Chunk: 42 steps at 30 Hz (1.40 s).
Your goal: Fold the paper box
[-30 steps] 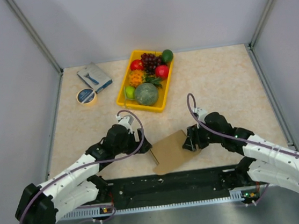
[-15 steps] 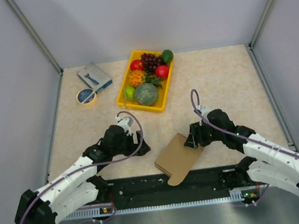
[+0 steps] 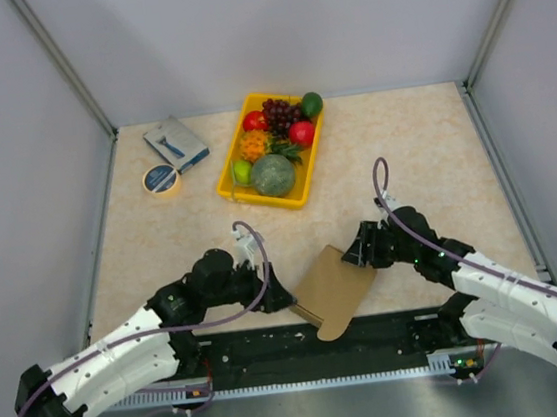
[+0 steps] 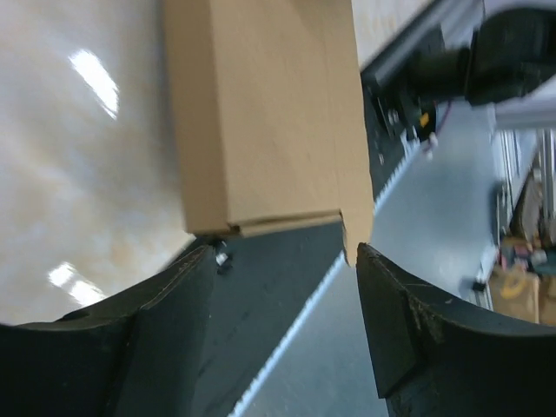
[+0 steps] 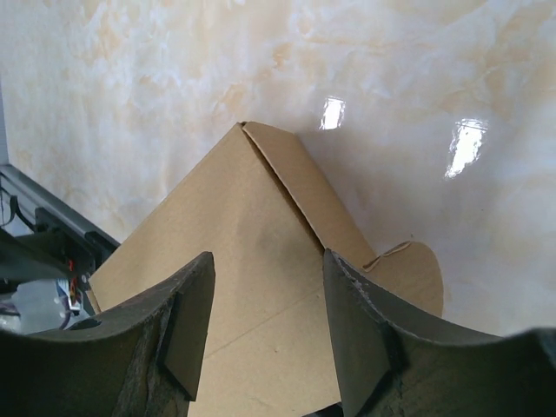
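Box [image 3: 336, 287] has turned; left end effector [image 3: 284, 300] now beside it.

No legible text, label or number anywhere

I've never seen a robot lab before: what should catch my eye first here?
The yellow tray of colourful fruit at the far middle of the table stands out most. Nearer, a partly folded brown paper box juts over the near edge, with the left arm and right arm reaching it from either side.
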Each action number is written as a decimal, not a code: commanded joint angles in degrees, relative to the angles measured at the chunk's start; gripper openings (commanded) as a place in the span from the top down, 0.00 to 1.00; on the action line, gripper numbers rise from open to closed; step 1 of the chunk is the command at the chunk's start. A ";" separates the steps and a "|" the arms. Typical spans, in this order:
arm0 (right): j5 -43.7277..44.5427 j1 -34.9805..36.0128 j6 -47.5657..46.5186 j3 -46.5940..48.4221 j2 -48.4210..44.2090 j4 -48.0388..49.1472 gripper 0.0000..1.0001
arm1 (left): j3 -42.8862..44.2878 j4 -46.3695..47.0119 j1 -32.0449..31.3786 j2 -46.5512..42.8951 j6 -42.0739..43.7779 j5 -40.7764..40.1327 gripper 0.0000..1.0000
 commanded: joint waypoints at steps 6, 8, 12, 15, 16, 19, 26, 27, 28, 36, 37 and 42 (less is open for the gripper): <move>3.54 0.00 0.79 1.60 -2.40 -1.88 0.47 | -4.69 5.36 -12.32 -3.09 -18.00 -5.02 0.23; 3.27 0.00 1.40 1.60 -2.40 -1.79 0.47 | -7.41 6.93 -12.85 -5.55 -22.83 -7.39 0.21; 3.71 0.00 2.10 1.07 -3.01 -1.62 0.47 | -10.84 11.24 -12.85 -3.28 -30.30 -10.38 0.21; 4.06 0.18 2.37 0.90 -3.98 -1.53 0.47 | -10.06 15.01 -12.85 2.69 -30.15 -12.75 0.23; 3.89 -0.08 2.37 0.81 -3.98 -1.62 0.47 | -9.18 15.11 -12.77 5.66 -30.14 -13.98 0.23; 3.19 0.00 1.93 0.90 -3.55 -1.53 0.47 | -8.21 18.96 -12.68 9.45 -29.18 -18.56 0.23; 1.16 0.70 5.17 -3.22 -3.54 3.03 0.47 | -5.48 22.66 0.31 16.23 -21.45 -11.72 0.20; 1.16 1.40 6.92 -3.76 -3.80 5.22 0.47 | -5.40 23.54 2.16 16.94 -20.31 -10.75 0.19; 1.25 1.76 7.81 -4.37 -3.89 6.46 0.47 | -4.53 24.25 2.78 18.25 -19.77 -10.31 0.19; 5.64 5.01 17.39 -8.68 -4.42 14.47 0.47 | 3.90 16.12 9.28 23.10 -8.92 -11.34 0.18; 6.95 5.01 17.13 -8.68 -5.38 14.12 0.47 | 7.66 9.99 9.38 21.09 -7.30 -14.40 0.17; 6.00 4.93 1.78 -1.67 -5.13 5.34 0.44 | 5.42 -4.20 9.56 8.45 -4.47 -7.01 0.19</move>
